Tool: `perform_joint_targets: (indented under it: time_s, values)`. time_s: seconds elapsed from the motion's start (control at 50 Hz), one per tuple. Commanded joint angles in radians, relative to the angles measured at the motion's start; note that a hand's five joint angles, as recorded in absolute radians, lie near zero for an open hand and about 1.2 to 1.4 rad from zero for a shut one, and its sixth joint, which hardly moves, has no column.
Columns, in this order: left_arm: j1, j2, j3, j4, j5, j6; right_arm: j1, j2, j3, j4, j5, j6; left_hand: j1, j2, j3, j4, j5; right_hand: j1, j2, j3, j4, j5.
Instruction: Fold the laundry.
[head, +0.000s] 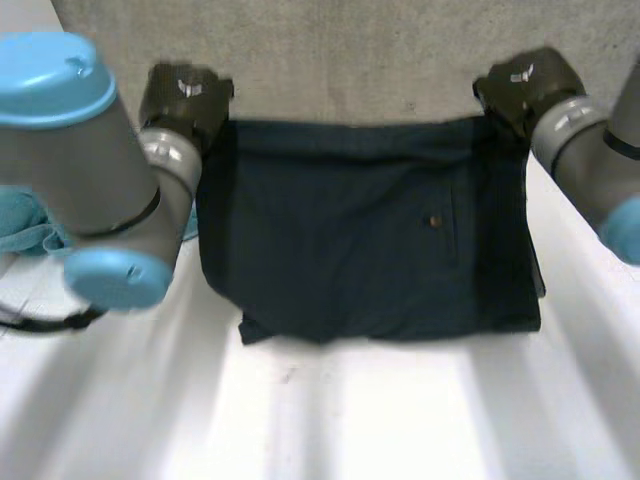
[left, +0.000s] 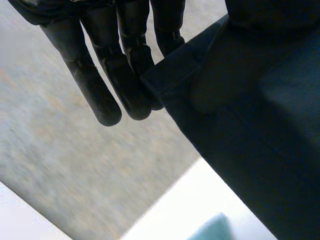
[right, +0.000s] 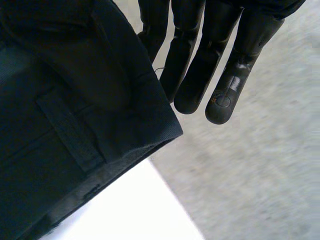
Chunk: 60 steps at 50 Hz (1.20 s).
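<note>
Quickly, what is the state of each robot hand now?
Left robot hand: pinches a corner of the dark garment.
Right robot hand: pinches another corner.

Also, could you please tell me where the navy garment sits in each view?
Head view: the navy garment spans the middle, between left hand and right hand.
Left wrist view: its corner is pinched at the left hand's fingertips.
Right wrist view: its corner is pinched beside the right hand's fingers.
Shared landmark: the white table.
</note>
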Motion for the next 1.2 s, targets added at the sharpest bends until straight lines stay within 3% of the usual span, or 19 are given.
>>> perform_joint_targets:
  time_s: [0.02,0.08,0.14,0.42,0.62,0.76,0.94,1.08,1.2]
  values:
    - [0.024,-0.09,0.372,0.233,-0.01,0.016,0.003,0.094,-0.265,-0.333,0.053,0.01,0.286,0.201,0.204,0.197,0.235,0.435,0.224,0.216,0.209,0.232]
    - [0.025,-0.08,0.374,0.315,-0.016,0.019,0.006,0.085,-0.274,-0.472,0.067,0.009,0.286,0.201,0.204,0.197,0.235,0.435,0.224,0.216,0.209,0.232]
    - [0.011,-0.044,0.348,0.393,-0.019,0.017,0.006,0.074,-0.27,-0.491,0.071,0.009,0.286,0.201,0.204,0.197,0.235,0.435,0.224,0.216,0.209,0.232]
    - [0.007,0.162,-0.201,0.335,-0.019,0.01,0.003,0.064,-0.069,-0.29,0.048,0.007,0.286,0.201,0.204,0.197,0.235,0.435,0.224,0.216,0.209,0.232]
    - [-0.044,0.133,-0.512,0.295,-0.036,-0.009,0.001,0.091,0.203,-0.254,-0.018,-0.013,0.286,0.201,0.204,0.197,0.235,0.435,0.224,0.216,0.209,0.232]
    - [-0.079,0.159,-0.615,0.173,-0.125,-0.006,-0.002,0.064,0.342,-0.11,-0.021,-0.065,0.286,0.201,0.204,0.197,0.235,0.435,0.224,0.216,0.209,0.232]
    - [-0.142,0.28,-0.739,-0.079,-0.123,-0.014,-0.011,-0.085,0.526,0.103,-0.027,-0.135,0.286,0.201,0.204,0.197,0.235,0.435,0.224,0.216,0.209,0.232]
    - [-0.182,0.315,-0.824,-0.157,-0.123,-0.007,-0.013,-0.171,0.684,0.171,-0.027,-0.279,0.286,0.201,0.204,0.197,0.235,0.435,0.224,0.216,0.209,0.232]
    - [-0.229,0.332,-0.841,-0.168,-0.123,-0.007,-0.014,-0.194,0.758,0.169,-0.025,-0.296,0.286,0.201,0.204,0.197,0.235,0.435,0.224,0.216,0.209,0.232]
